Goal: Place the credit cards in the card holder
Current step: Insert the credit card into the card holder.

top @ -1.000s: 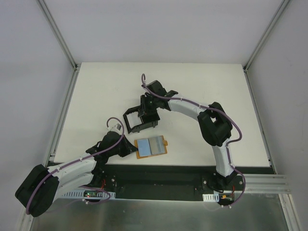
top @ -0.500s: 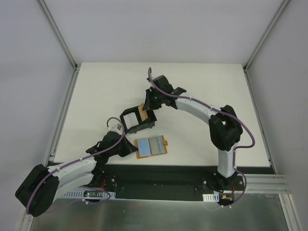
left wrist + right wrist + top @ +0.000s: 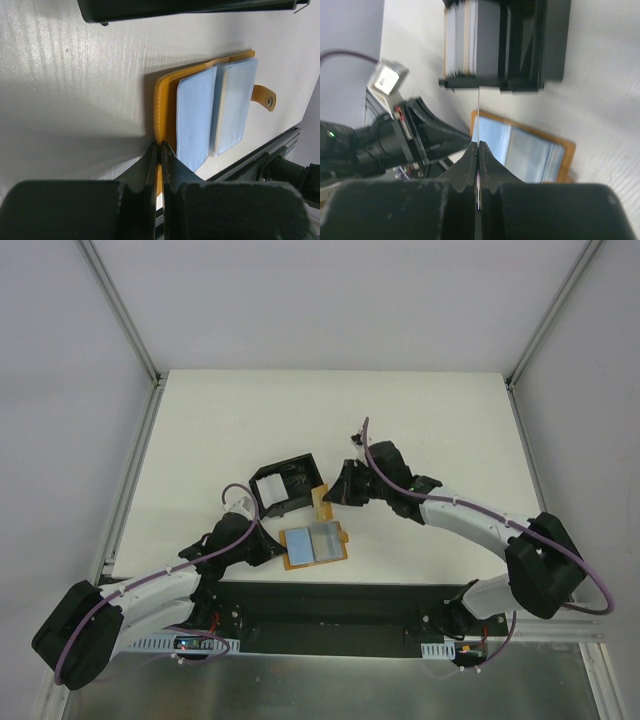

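The black card holder (image 3: 297, 480) stands mid-table, several cards (image 3: 460, 45) upright in its white ridged side. Just to its right my right gripper (image 3: 333, 496) is shut on a tan-orange credit card (image 3: 321, 502), held between the holder and the wallet. In the right wrist view that card (image 3: 478, 107) shows edge-on as a thin line rising from the shut right gripper (image 3: 478, 145) toward the holder (image 3: 550, 40). My left gripper (image 3: 277, 548) is shut on the orange left edge of the open wallet (image 3: 325, 542); in the left wrist view the left gripper (image 3: 161, 146) pinches that wallet's rim (image 3: 165, 95).
The wallet lies open near the table's front edge, two pale-blue sleeves (image 3: 197, 117) facing up and a clasp tab (image 3: 264, 96) on its right. The holder's black wall (image 3: 190, 7) sits just beyond it. The dark base rail (image 3: 330, 602) runs along the front.
My right gripper shut on the tan card at the holder and swung right and nearer with it. The holder turned slightly. The left arm has not moved.
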Controlling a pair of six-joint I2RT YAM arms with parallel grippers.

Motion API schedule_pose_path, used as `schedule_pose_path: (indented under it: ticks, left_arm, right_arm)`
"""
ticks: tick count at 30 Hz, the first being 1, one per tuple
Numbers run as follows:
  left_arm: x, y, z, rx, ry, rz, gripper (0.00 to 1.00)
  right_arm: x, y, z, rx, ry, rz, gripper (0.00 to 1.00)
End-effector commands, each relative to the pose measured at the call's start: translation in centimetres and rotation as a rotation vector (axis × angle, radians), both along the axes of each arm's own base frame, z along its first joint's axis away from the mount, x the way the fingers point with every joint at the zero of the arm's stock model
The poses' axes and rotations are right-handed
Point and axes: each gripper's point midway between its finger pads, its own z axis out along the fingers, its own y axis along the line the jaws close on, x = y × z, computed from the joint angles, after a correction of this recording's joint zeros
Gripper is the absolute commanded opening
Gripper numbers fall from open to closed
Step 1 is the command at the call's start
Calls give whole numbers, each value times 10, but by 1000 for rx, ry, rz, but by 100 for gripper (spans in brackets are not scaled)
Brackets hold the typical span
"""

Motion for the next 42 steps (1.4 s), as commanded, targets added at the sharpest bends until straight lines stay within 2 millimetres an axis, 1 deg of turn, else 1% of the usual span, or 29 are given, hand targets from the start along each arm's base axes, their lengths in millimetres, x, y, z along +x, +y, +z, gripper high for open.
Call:
schedule_pose_path:
  ticks: [1, 3, 5, 7, 10, 15, 20, 27, 34, 39, 42]
  left_arm:
    - [-27, 29, -39, 145, 124, -2, 0]
    - [-28, 29, -40, 147, 125, -5, 0]
    - [-28, 28, -39, 150, 126, -9, 0]
    - [-28, 28, -40, 152, 133, -10, 0]
    - [-29, 28, -41, 152, 140, -12, 0]
    - [-29, 29, -41, 156, 143, -10, 0]
    - [-29, 29, -42, 157, 143, -10, 0]
    - [-29, 29, -42, 159, 149, -9, 0]
    - [-29, 29, -42, 161, 151, -9, 0]
    - [-30, 30, -44, 165, 154, -6, 0]
    - [-30, 30, -44, 164, 155, -4, 0]
  right_arm:
    - [-31, 16, -3, 114, 34, 13, 0]
    - [-45, 17, -23, 83, 62, 20, 0]
    - [-51, 17, -39, 79, 90, 16, 0]
    - [-55, 15, -55, 79, 116, 10, 0]
    - [-56, 13, -74, 54, 135, 0, 0]
    - [-57, 15, -91, 34, 170, 10, 0]
    - [-61, 9, -112, -12, 196, 5, 0]
    - [-70, 2, -127, -52, 220, 30, 0]
    - [-79, -6, -133, -99, 228, 68, 0]
    - [-75, -16, -138, -146, 210, 37, 0]
    - [-74, -17, -139, -157, 212, 35, 0]
